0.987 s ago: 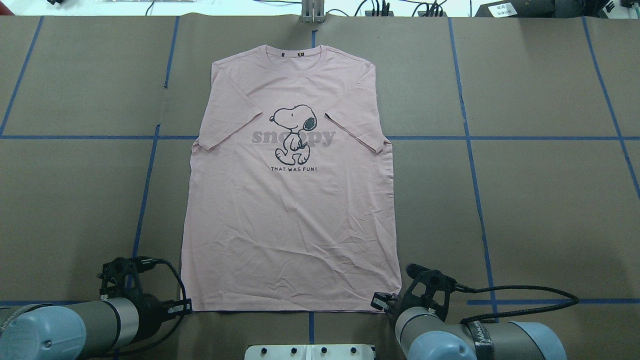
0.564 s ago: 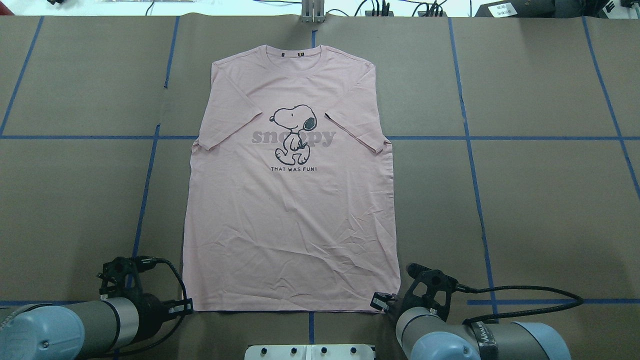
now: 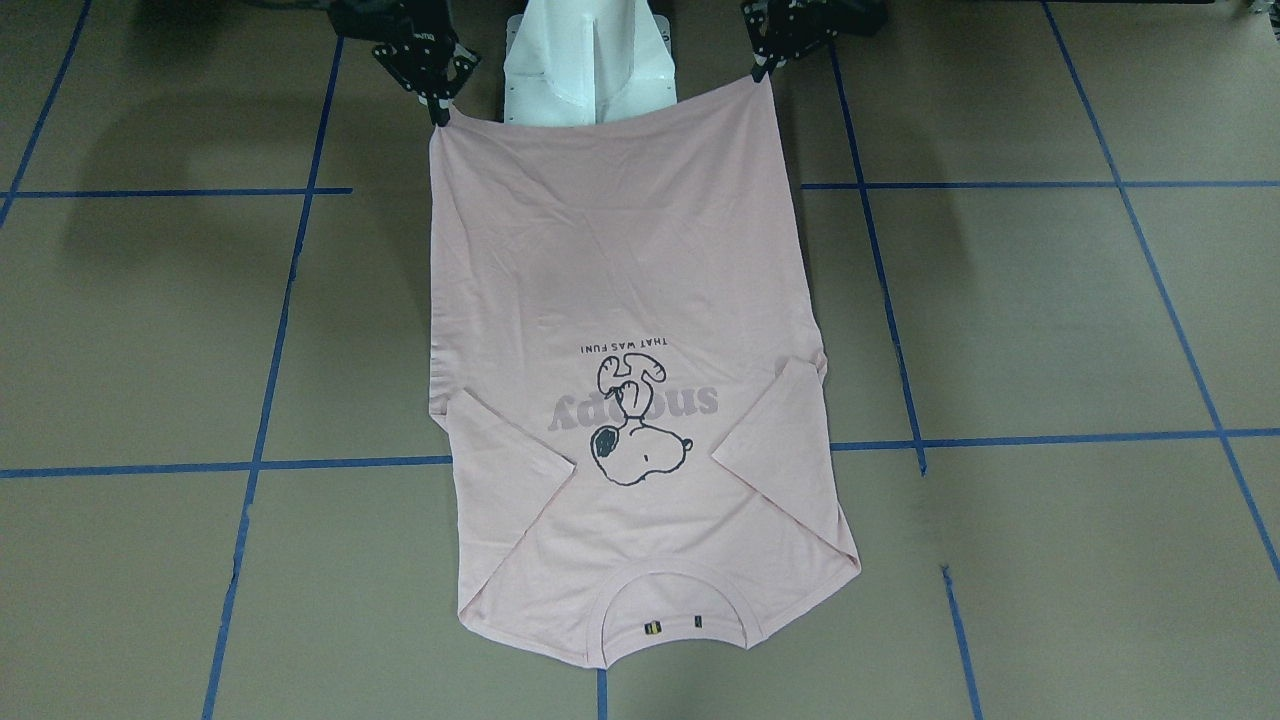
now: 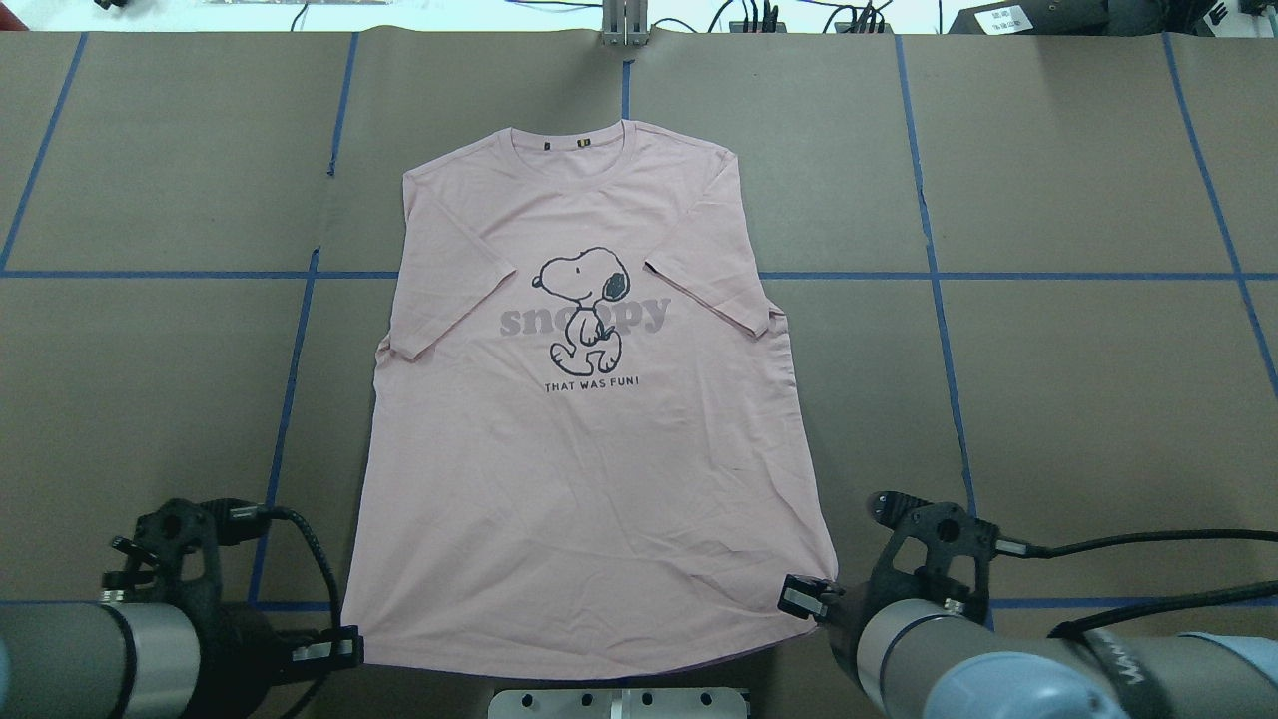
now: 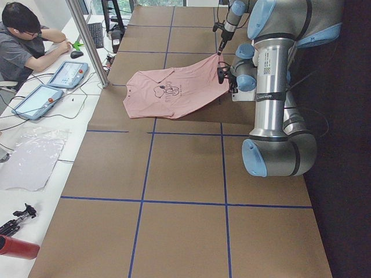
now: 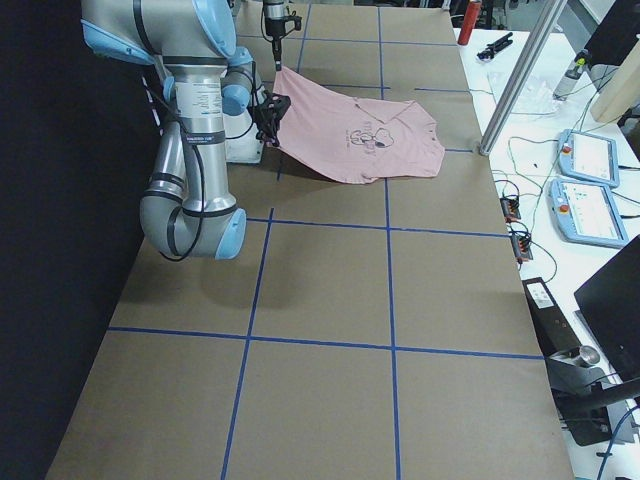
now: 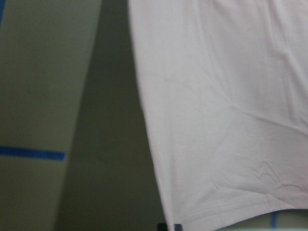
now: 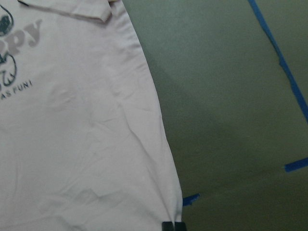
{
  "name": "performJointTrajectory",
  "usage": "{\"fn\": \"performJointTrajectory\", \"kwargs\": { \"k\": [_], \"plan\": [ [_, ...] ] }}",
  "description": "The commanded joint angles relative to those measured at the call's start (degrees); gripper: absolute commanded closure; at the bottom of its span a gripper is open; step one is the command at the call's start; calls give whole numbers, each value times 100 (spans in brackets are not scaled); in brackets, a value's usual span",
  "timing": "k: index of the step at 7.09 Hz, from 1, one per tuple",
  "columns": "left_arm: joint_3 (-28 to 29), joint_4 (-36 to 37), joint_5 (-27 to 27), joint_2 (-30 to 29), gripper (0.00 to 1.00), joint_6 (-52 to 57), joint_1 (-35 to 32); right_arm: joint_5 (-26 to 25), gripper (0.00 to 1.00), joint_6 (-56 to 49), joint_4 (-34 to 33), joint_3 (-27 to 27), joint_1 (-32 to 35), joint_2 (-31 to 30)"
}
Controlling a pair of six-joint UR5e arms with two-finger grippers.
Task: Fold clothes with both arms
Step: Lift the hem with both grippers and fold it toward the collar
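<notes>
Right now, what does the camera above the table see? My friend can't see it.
A pink Snoopy T-shirt is spread front-up on a brown table, collar farthest away. The left tool and right tool each pinch one bottom corner.

A pale pink short-sleeved T-shirt (image 6: 370,135) with a dark cartoon print lies spread on a brown paper-covered table (image 6: 320,290) gridded with blue tape (image 6: 390,290); its hem, on the robot's side, is raised off the surface; the near, large silver-grey right arm (image 6: 195,110) with light blue joint caps meets one hem corner at its black right gripper (image 6: 271,125); the far, small left arm (image 6: 272,20) reaches down to the other corner with the left gripper (image 6: 277,60); a slanted metal post (image 6: 520,75) and two blue-framed control tablets (image 6: 582,155) stand at the white bench (image 6: 545,125) beyond.
</notes>
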Motion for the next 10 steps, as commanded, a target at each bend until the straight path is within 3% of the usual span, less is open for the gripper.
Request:
{"fn": "performJointTrajectory", "kwargs": {
  "k": [1,2,4,6,8,10],
  "plan": [
    [-940,2024,-824,-1314,100,245,-727,587,100,-153,-1939,846,337,1230],
    [-696,2223,-846,-1618,100,682,-827,589,100,-511,-2087,794,434,1369],
    [381,2217,-828,-2023,100,1526,-1492,527,100,-1440,-1828,34,1029,1589],
    [1717,2138,-837,-2549,100,2326,-2274,658,100,-1778,-181,-1597,1951,1668],
    [2851,1246,-837,-2596,100,2671,-2838,817,100,-2140,922,-3128,2586,2071],
    [3269,881,-854,-2605,100,3399,-3400,922,100,-2306,1154,-3574,2903,2318]
  ]
}}
